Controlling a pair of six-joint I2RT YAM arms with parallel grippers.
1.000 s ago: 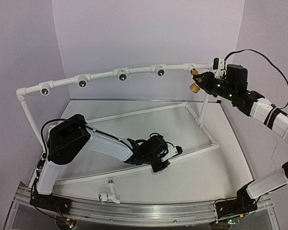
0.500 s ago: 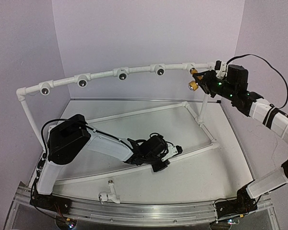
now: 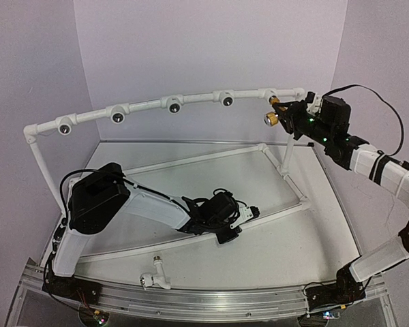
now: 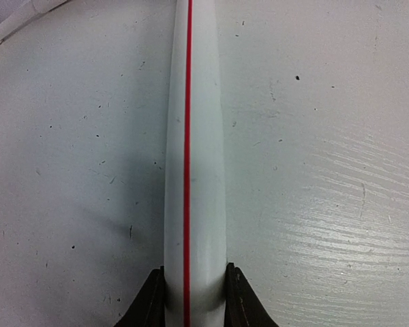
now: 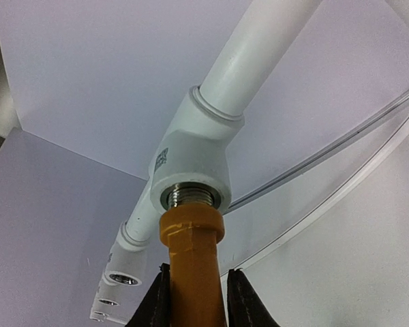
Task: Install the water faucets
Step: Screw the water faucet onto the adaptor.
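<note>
The right fingers (image 5: 240,303) are clenching the orange faucet (image 5: 191,255) from both sides, holding it up at the far right end of the frame (image 3: 143,106). Its metal thread is sitting in the round mouth of the end tee (image 5: 194,153), with some thread showing between the orange hex collar and the socket rim. The other sockets along the frame's top are facing forward, dark and round. The left fingers (image 4: 237,303) are gripping a white pipe (image 4: 191,136) bearing a red line, a low bar of the frame that is lying on the bench (image 3: 273,248). The white faucet (image 3: 155,276) is lying loose on the bench near the front edge, just behind the metal rail (image 3: 211,300), well apart from both sets of fingers.
</note>
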